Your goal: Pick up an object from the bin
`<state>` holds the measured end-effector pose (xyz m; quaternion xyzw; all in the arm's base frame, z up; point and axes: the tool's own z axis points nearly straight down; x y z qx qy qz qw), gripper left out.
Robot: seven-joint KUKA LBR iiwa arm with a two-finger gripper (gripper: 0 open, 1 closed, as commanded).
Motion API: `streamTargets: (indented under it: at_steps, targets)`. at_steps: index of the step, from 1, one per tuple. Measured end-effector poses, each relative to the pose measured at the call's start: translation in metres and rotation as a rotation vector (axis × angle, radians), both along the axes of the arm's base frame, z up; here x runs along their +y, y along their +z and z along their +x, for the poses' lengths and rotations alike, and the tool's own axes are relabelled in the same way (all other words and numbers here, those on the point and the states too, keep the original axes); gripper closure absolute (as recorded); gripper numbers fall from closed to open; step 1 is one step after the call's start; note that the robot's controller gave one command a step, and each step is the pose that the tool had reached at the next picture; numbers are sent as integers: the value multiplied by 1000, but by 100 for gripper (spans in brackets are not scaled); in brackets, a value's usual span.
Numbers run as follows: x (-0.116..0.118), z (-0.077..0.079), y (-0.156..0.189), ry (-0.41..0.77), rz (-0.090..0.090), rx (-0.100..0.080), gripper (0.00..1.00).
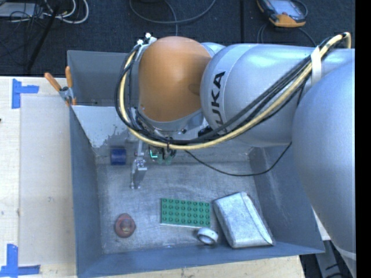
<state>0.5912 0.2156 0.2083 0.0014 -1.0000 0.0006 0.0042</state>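
Our orange wrist cover (pixel 171 77) is hanging over the grey bin (pixel 87 213). Our tool (pixel 138 175) is hovering left of middle, near a small blue block (pixel 117 155); we cannot tell how open it is. We should be centring over the block before dropping.

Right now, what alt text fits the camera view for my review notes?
The robot arm reaches in from the right, its claw above bare floor in the grey bin's upper left, beside a small blue piece. Toward the front lie a reddish disc, a green studded plate, a white ring and a grey pad.
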Motion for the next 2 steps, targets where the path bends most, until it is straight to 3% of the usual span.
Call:
streamTargets:
  at_steps: [1, 2]
  targets:
    - [-70, -54, -65, -25, -4, 3, 0]
    - [-142, -60, -137, 90, 3, -8, 0]
